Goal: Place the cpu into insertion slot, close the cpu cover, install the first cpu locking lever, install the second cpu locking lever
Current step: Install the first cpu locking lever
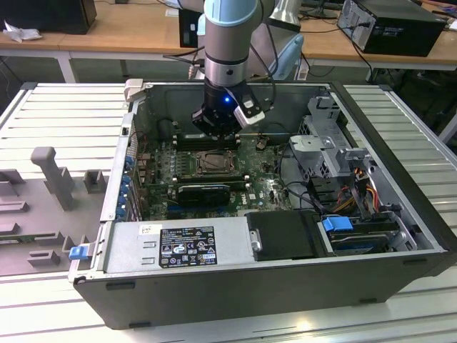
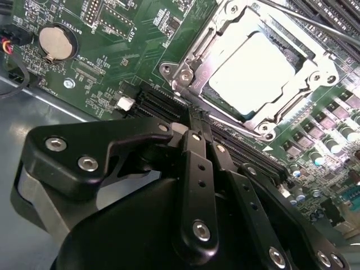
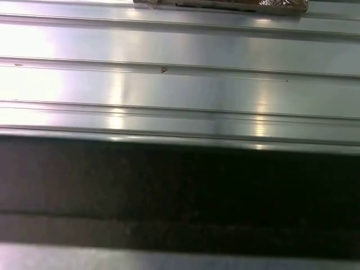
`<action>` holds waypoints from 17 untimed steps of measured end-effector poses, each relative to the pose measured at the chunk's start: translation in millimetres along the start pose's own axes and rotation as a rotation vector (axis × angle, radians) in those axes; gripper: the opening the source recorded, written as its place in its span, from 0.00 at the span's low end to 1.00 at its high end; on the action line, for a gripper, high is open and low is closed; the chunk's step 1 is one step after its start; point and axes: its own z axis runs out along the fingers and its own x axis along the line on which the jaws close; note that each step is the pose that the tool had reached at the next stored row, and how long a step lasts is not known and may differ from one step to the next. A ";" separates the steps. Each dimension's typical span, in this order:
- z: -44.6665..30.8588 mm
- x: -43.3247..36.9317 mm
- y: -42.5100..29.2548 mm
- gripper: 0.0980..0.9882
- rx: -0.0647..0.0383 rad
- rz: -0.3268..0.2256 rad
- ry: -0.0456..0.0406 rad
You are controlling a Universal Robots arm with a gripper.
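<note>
Beside closed gripper, seated cpu

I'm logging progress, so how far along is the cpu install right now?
Done: the cpu sits in the insertion slot, with the cpu cover down around it. In hand: nothing; the shut claw hangs beside the socket. Whether the locking levers are latched is not clear.

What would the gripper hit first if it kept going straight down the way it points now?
Probably the motherboard just beside the insertion slot, around the black slots next to it. The gripper points there with its fingers together and empty. The cpu sits under the cpu cover. Depth is unclear.
</note>
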 end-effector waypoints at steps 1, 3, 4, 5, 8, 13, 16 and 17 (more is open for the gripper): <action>0.1 -0.1 -0.1 0.01 0.000 0.000 0.0000; 0.7 -0.4 -0.1 0.01 0.000 0.000 0.0000; 1.1 -0.4 -0.1 0.01 0.000 0.000 -0.0001; 1.5 -0.5 -0.2 0.01 0.000 0.000 0.0000; 2.4 -0.6 -0.3 0.01 0.001 0.000 0.0000; 4.2 -0.6 -0.4 0.01 0.011 0.000 0.0007; 5.3 -0.7 -0.5 0.01 0.013 0.000 0.0007; 6.7 -0.8 -0.4 0.01 0.012 0.000 0.0001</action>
